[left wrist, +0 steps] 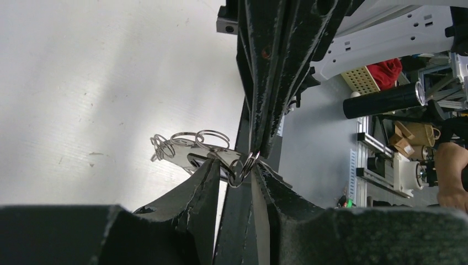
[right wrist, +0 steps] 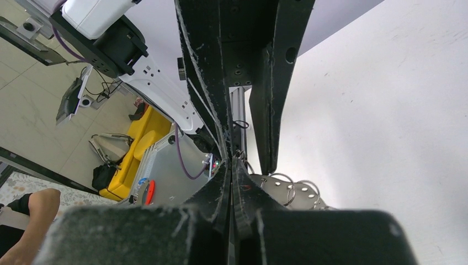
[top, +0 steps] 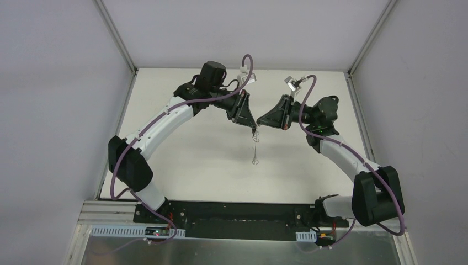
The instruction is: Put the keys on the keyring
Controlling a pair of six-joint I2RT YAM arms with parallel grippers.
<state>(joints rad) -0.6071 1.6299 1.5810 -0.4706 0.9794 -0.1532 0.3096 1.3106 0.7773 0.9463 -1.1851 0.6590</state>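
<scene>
Above the middle of the white table [top: 182, 160], we see the two arms meet tip to tip, the keyring [top: 255, 148] dangling below them as a thin line clear of the surface. The right gripper [right wrist: 232, 168] is pinched tight, apparently on the loop's wire. We judge that it holds the ring aloft so the loop hangs free and steady for the other arm to work on. The left gripper [left wrist: 238, 165] stands with its jaws parted on either side of that pinch, clamping nothing we can make out. A cluster of small silvery rings [left wrist: 212, 139] fans out just beside its left finger. The black-headed key escapes us (no view shows it plainly), so we cannot say whether it is threaded.
</scene>
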